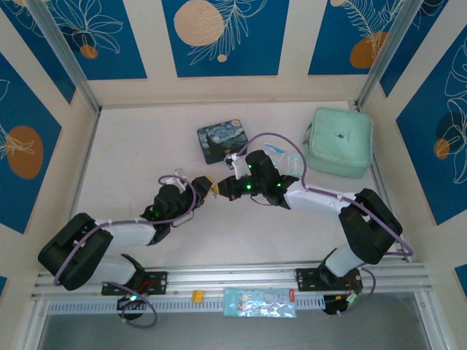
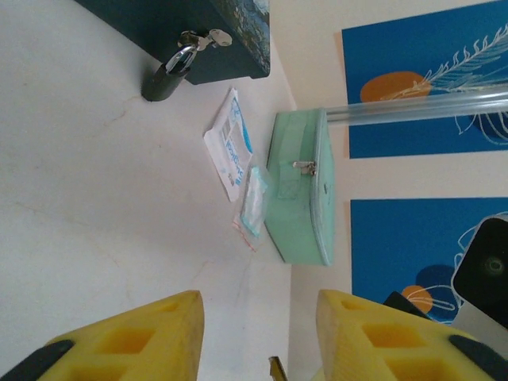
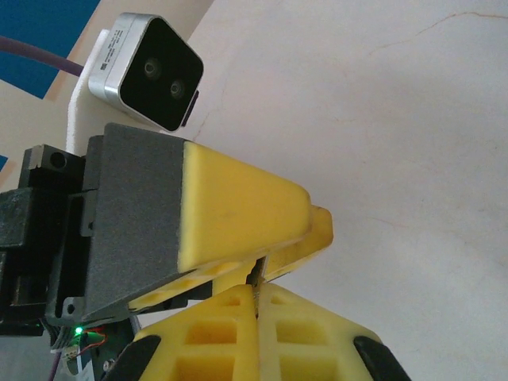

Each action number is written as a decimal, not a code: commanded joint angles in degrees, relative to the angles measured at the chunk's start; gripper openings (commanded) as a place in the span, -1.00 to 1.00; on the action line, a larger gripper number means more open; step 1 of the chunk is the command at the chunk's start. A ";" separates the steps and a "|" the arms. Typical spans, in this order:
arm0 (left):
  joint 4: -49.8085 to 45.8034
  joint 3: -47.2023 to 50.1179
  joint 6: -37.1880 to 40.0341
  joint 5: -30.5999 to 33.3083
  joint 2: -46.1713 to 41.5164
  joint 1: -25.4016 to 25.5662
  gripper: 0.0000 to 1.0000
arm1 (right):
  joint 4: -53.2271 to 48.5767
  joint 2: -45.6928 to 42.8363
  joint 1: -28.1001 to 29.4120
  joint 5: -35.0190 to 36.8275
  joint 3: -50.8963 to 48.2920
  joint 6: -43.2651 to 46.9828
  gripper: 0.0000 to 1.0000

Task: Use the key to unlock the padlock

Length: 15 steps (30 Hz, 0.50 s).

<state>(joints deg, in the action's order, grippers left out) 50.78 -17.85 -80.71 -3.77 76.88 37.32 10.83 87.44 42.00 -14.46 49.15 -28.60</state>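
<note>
So both arms meet around the middle of the counter (image 1: 131, 146). The right gripper (image 3: 255, 303) has its yellow pads pressed flat together, pinching a thin sliver right at the tips, which looks like the key (image 3: 255, 275), though barely any of it shows. The left gripper (image 2: 258, 317) is partly open with nothing between its pads, and it sits right up against the right one. In the left wrist view a little tip pokes up at the bottom edge, in the gap between the left pads, and I can't tell if anything touches it. The padlock (image 2: 167, 77) isn't in anyone's grip. It hangs by its shackle from the latch on the front of the blue painted tin (image 2: 226, 36), with its black body resting on the counter just in front of the tin, well away from both grippers. A couple of small plastic sachets (image 2: 230, 147) lie beyond the tin, right beside a mint green zip case (image 2: 300, 190) by the wall.
</note>
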 commanded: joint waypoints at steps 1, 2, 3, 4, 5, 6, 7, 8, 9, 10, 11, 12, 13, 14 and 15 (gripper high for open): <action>2.74 -1.58 0.04 0.52 0.47 0.62 -0.27 | 1.56 0.43 -0.06 -1.45 -0.73 -0.75 -1.00; 2.82 -1.49 -0.06 0.52 0.46 0.65 -0.30 | 1.65 0.45 -0.18 -1.62 -0.78 -0.97 -1.00; 2.82 -1.42 0.02 0.60 0.46 0.65 -0.33 | 1.74 0.54 -0.22 -1.69 -0.80 -0.98 -1.00; 2.83 -1.40 0.03 0.69 0.46 0.64 -0.37 | 1.82 0.53 -0.24 -1.71 -0.87 -1.02 -1.00; 2.83 -1.32 0.18 0.69 0.42 0.60 -0.42 | 1.89 0.54 -0.29 -1.71 -1.04 -1.06 -1.00; 2.66 -1.31 0.31 0.70 0.38 0.63 -0.48 | 2.00 0.54 -0.30 -1.74 -1.15 -1.18 -1.00; 2.49 -1.31 0.29 0.69 0.31 0.60 -0.53 | 2.17 0.53 -0.29 -1.74 -1.23 -1.26 -1.00; 2.32 -1.40 0.47 0.69 0.37 0.58 -0.58 | 2.26 0.54 -0.25 -1.71 -1.33 -1.28 -1.00; 2.19 -1.40 0.63 0.63 0.38 0.61 -0.64 | 2.35 0.61 -0.25 -1.80 -1.33 -1.33 -1.00; 2.02 -1.45 0.76 0.61 0.44 0.64 -0.71 | 2.50 0.58 -0.25 -1.81 -1.33 -1.43 -1.00; 1.97 -1.49 0.81 0.61 0.46 0.60 -0.78 | 2.45 0.63 -0.25 -1.80 -1.33 -1.42 -1.00; 1.95 -1.49 0.89 0.61 0.46 0.66 -0.84 | 2.44 0.61 -0.29 -1.82 -1.24 -1.38 -1.00; 1.82 -1.49 1.04 0.56 0.46 0.65 -0.91 | 2.39 0.54 -0.25 -1.81 -1.24 -1.33 -1.00; 1.57 -1.49 1.22 0.61 0.46 0.68 -0.96 | 2.32 0.46 -0.25 -1.74 -1.24 -1.28 -1.00; 1.32 -1.56 1.33 0.69 0.43 0.66 -1.00 | 2.14 0.28 -0.25 -1.44 -1.23 -1.20 -1.00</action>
<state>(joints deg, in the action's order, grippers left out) 52.05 -18.50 -80.31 -3.55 77.01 37.43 12.29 87.77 41.93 -15.05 48.23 -29.63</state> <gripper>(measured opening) 0.045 0.044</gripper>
